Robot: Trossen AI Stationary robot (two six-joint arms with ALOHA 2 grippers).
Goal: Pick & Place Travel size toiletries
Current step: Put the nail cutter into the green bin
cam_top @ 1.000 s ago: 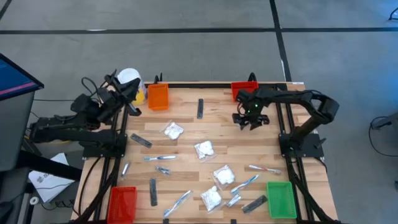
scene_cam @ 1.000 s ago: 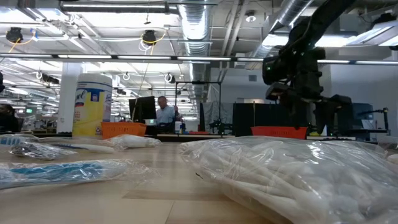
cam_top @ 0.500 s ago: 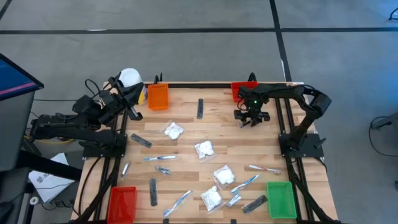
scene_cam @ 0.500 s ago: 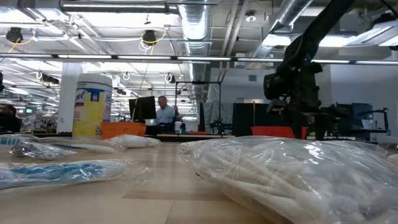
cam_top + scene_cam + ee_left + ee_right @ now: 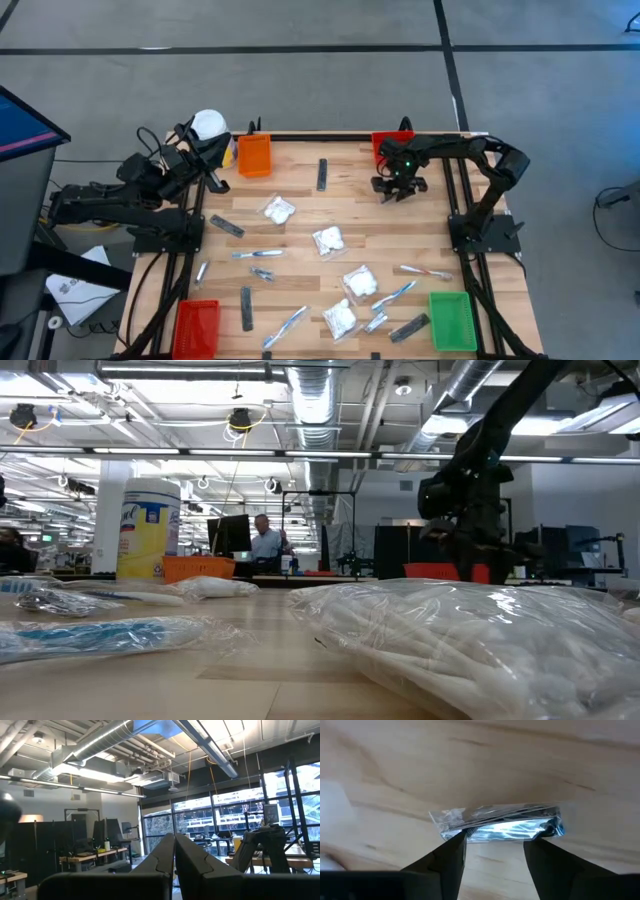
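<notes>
A silvery sachet (image 5: 500, 825) lies flat on the wood at the table's far right. My right gripper (image 5: 499, 840) points down over it, open, one fingertip over each end part of the sachet. In the high view this gripper (image 5: 396, 186) covers the sachet. White puffy packets (image 5: 328, 240), slim toothbrushes (image 5: 257, 255) and dark flat bars (image 5: 322, 174) lie scattered on the table. My left gripper (image 5: 174, 851) is shut and held up off the table's far left corner (image 5: 214, 163), holding nothing. My right gripper comes at the sachet from above, its fingertips (image 5: 460, 839) at the sachet's near long edge (image 5: 490, 836). I cannot tell whether they touch it. The sachet lies flat on the table.
A red bin (image 5: 388, 145) stands just beyond my right gripper, an orange bin (image 5: 254, 155) at the far left, a red bin (image 5: 197, 327) and a green bin (image 5: 451, 320) at the near corners. A white-capped yellow jar (image 5: 208, 125) stands by my left arm.
My right gripper has sunk toward the table and shifted a little toward the table's left and far edges, ending over the sachet.
</notes>
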